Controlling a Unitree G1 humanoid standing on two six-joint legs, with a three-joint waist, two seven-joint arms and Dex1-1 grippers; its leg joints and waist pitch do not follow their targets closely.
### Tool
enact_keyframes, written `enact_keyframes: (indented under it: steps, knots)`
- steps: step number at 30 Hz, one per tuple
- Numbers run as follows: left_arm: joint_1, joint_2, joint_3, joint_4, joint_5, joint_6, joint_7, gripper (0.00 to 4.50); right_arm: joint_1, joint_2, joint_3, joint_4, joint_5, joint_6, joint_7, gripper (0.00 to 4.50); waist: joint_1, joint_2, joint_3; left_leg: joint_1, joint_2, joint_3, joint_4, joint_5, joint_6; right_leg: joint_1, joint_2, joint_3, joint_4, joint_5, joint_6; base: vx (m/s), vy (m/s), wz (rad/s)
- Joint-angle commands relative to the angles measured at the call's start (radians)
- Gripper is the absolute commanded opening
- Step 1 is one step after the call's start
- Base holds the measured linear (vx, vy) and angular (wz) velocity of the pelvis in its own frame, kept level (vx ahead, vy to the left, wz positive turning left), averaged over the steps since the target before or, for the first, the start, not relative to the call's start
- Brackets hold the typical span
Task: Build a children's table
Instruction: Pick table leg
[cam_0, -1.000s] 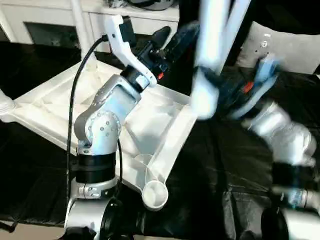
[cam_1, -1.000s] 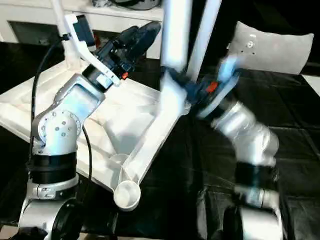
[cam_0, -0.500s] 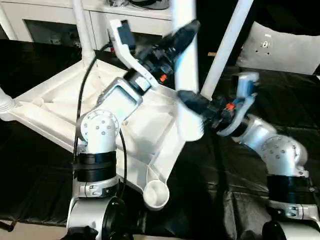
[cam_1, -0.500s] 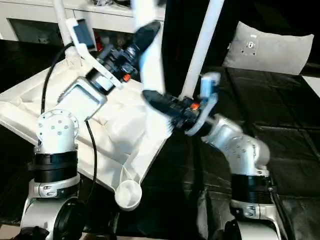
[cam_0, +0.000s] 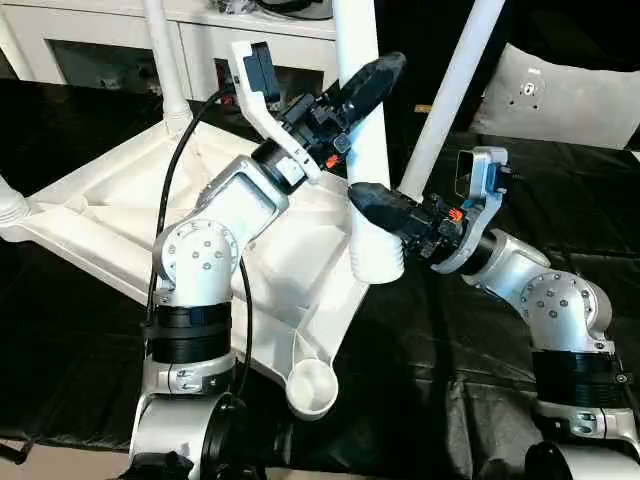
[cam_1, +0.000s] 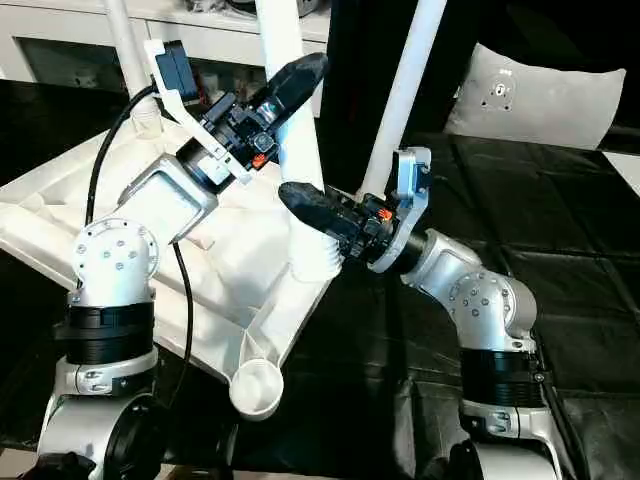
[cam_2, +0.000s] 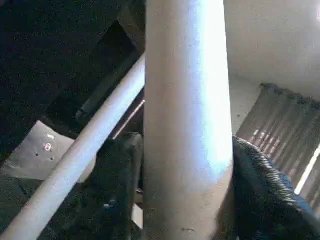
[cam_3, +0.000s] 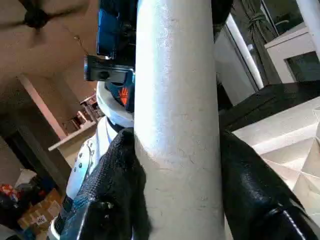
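A: Where is the loose leg (cam_0: 368, 150)?
B: Upright over the inverted tabletop (cam_0: 110, 215); threaded end just above its rim.
A: Jaws?
B: Right gripper (cam_0: 385, 210) pinches the leg low; left gripper (cam_0: 372, 82) straddles it higher, contact unclear.

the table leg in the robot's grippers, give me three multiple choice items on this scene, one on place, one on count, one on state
1. Where does the right gripper hold the loose table leg?
A. near its lower end
B. at its top
C. nowhere

2. How many legs already stand in the tabletop?
A. none
B. at least two
C. six

3. How does the tabletop lie?
A. right way up
B. on edge
C. ribbed underside up

Answers: 1 A, its fingers clamp just above the leg's ridged end. 2 B, a far leg and another leg rise from corners. 3 C, ribs and an open corner socket face up.
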Motion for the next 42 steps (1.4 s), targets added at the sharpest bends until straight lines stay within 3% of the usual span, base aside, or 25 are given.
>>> enact_keyframes:
  steps: [1, 5, 13, 15, 16, 20, 23, 24, 30, 31, 33, 37, 40, 42]
  knots:
    - [0.002, 0.004, -0.013, -0.006, 0.0, 0.012, -0.007, 2.1, -0.007, -0.013, -0.003, -0.013, 0.005, -0.016, 0.003, 1.87, 0.001, -0.006, -0.075, 0.03, 0.057, -0.016, -0.077, -0.012, 0.014, 0.047, -0.087, 0.044, -0.07, 0.051, -0.233, 0.0, 0.0, 0.0]
    - [0.001, 0.012, -0.014, -0.003, 0.002, 0.011, -0.003, 1.87, -0.005, -0.018, 0.001, -0.011, -0.012, -0.03, -0.006, 1.87, 0.001, -0.006, -0.076, 0.031, 0.058, -0.017, -0.078, -0.014, 0.008, 0.048, -0.087, 0.044, -0.069, 0.059, -0.233, 0.0, 0.0, 0.0]
    - [-0.003, 0.027, -0.006, 0.003, 0.011, -0.002, 0.009, 1.82, -0.013, -0.024, 0.003, 0.012, -0.042, -0.048, -0.034, 1.87, 0.0, -0.006, -0.076, 0.031, 0.058, -0.017, -0.077, -0.016, 0.007, 0.048, -0.087, 0.044, -0.068, 0.066, -0.236, 0.0, 0.0, 0.0]
    - [-0.002, 0.03, -0.008, 0.004, 0.017, -0.005, 0.009, 1.82, -0.016, -0.024, 0.002, 0.021, -0.043, -0.046, -0.038, 2.57, 0.0, -0.006, -0.077, 0.031, 0.057, -0.016, -0.077, -0.015, 0.007, 0.049, -0.087, 0.044, -0.068, 0.068, -0.237, 0.0, 0.0, 0.0]
    - [-0.001, 0.035, -0.012, 0.006, 0.028, -0.011, 0.012, 1.82, -0.027, -0.021, -0.006, 0.044, -0.049, -0.046, -0.063, 2.57, 0.0, -0.006, -0.077, 0.031, 0.057, -0.017, -0.078, -0.014, 0.008, 0.049, -0.086, 0.044, -0.067, 0.068, -0.237, 0.0, 0.0, 0.0]
    - [0.0, 0.058, -0.036, 0.012, 0.081, -0.035, 0.011, 1.82, -0.046, -0.017, -0.017, 0.078, -0.068, -0.066, -0.092, 2.92, -0.005, -0.005, -0.076, 0.032, 0.057, -0.016, -0.079, -0.023, -0.004, 0.048, -0.087, 0.044, -0.07, 0.045, -0.227, 0.0, 0.0, 0.0]
    - [0.006, 0.105, -0.106, 0.048, 0.24, -0.133, 0.029, 1.82, -0.052, -0.034, -0.002, 0.091, -0.123, -0.124, -0.099, 3.07, -0.002, -0.004, -0.078, 0.033, 0.059, -0.017, -0.08, -0.015, -0.002, 0.046, -0.085, 0.045, -0.07, 0.059, -0.204, 0.0, 0.0, 0.0]
    - [0.006, 0.105, -0.106, 0.049, 0.242, -0.134, 0.03, 1.82, -0.052, -0.034, -0.002, 0.091, -0.124, -0.124, -0.099, 3.07, -0.002, -0.003, -0.078, 0.033, 0.058, -0.017, -0.08, -0.013, -0.004, 0.047, -0.084, 0.045, -0.07, 0.064, -0.195, 0.0, 0.0, 0.0]
    - [0.009, 0.142, -0.153, 0.051, 0.353, -0.2, 0.057, 1.81, -0.036, -0.093, 0.086, 0.059, -0.271, -0.227, -0.127, 3.58, -0.002, -0.007, -0.079, 0.031, 0.059, -0.018, -0.078, 0.0, -0.001, 0.048, -0.087, 0.043, -0.066, 0.094, -0.21, 0.0, 0.0, 0.0]
    - [0.009, 0.144, -0.161, 0.051, 0.366, -0.212, 0.056, 1.81, -0.034, -0.096, 0.097, 0.054, -0.299, -0.25, -0.144, 3.83, -0.004, -0.007, -0.08, 0.031, 0.057, -0.016, -0.077, 0.004, 0.0, 0.049, -0.085, 0.043, -0.064, 0.1, -0.212, 0.0, 0.0, 0.0]
    - [0.012, 0.144, -0.176, 0.046, 0.392, -0.231, 0.06, 1.81, -0.035, -0.111, 0.131, 0.05, -0.352, -0.256, -0.181, 3.91, -0.005, -0.01, -0.079, 0.031, 0.057, -0.016, -0.078, 0.001, 0.004, 0.048, -0.085, 0.044, -0.065, 0.092, -0.221, 0.0, 0.0, 0.0]
    - [0.02, 0.138, -0.195, 0.041, 0.433, -0.264, 0.073, 1.81, -0.043, -0.102, 0.143, 0.064, -0.404, -0.313, -0.213, 3.91, -0.005, -0.009, -0.077, 0.03, 0.059, -0.015, -0.078, -0.021, 0.01, 0.047, -0.087, 0.045, -0.067, 0.068, -0.225, 0.0, 0.0, 0.0]
    - [0.028, 0.135, -0.206, 0.038, 0.45, -0.277, 0.078, 1.81, -0.046, -0.101, 0.151, 0.066, -0.399, -0.283, -0.213, 3.91, -0.007, -0.008, -0.077, 0.031, 0.058, -0.015, -0.079, -0.026, 0.012, 0.048, -0.085, 0.045, -0.067, 0.065, -0.227, 0.0, 0.0, 0.0]
    - [0.034, 0.132, -0.218, 0.038, 0.47, -0.29, 0.08, 1.81, -0.047, -0.095, 0.153, 0.059, -0.356, -0.229, -0.187, 3.91, -0.006, -0.006, -0.078, 0.031, 0.059, -0.017, -0.078, -0.024, 0.021, 0.047, -0.084, 0.045, -0.066, 0.079, -0.231, 0.0, 0.0, 0.0]
